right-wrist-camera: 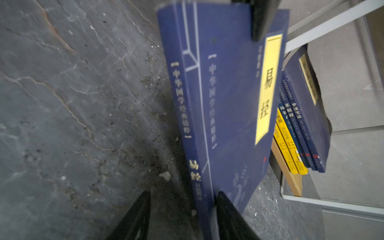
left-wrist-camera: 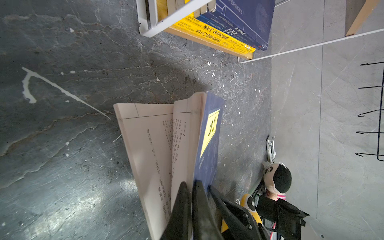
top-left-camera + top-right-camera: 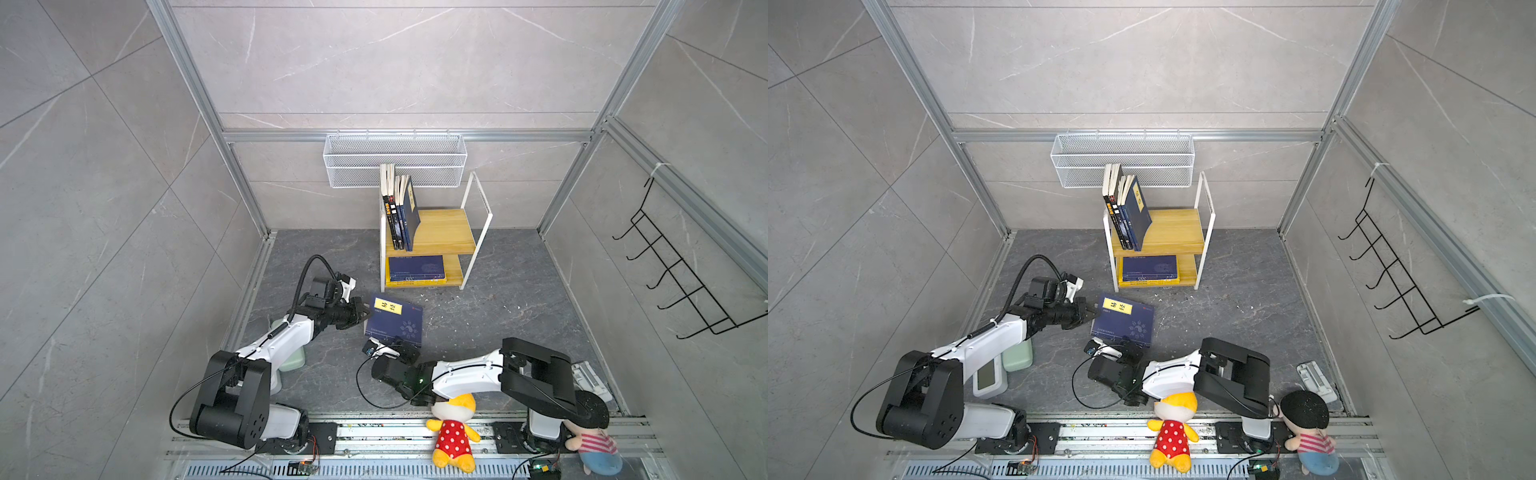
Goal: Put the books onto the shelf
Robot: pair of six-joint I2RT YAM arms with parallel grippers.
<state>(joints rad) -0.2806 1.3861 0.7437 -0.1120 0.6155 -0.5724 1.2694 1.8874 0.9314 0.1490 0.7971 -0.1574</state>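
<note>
The dark stone table [image 3: 511, 299] carries the shelf [image 3: 444, 232] at its far side, a white frame with two pale wooden boards. On the top board a row of books [image 3: 398, 212] stands upright against the left end, the outermost leaning. On the lower board a flat stack [image 3: 415, 270] lies with a navy cover on top and yellow spines beneath. In front of the shelf and apart from it, toward its left foot, a navy book [image 3: 395, 322] is tilted between the two arms in both top views. The left fingers [image 2: 181, 205] are pressed together on its long edge, pinching the front cover and a sheaf of pages, while the remaining pages fall open away from them. The right fingers [image 1: 228, 212] are spread at the book's near corner, with the spine between them. One finger lies against or just in front of the cover, though blur makes contact hard to judge, and the other stands clear of the book over bare table. The cover's yellow label [image 1: 268, 87] reads 易经. The spine reads 中华国学经典精粹 and again 易经. Behind it, the navy spines in the lower stack read 梦溪笔谈, 菜根谭 and 韩非子.
</note>
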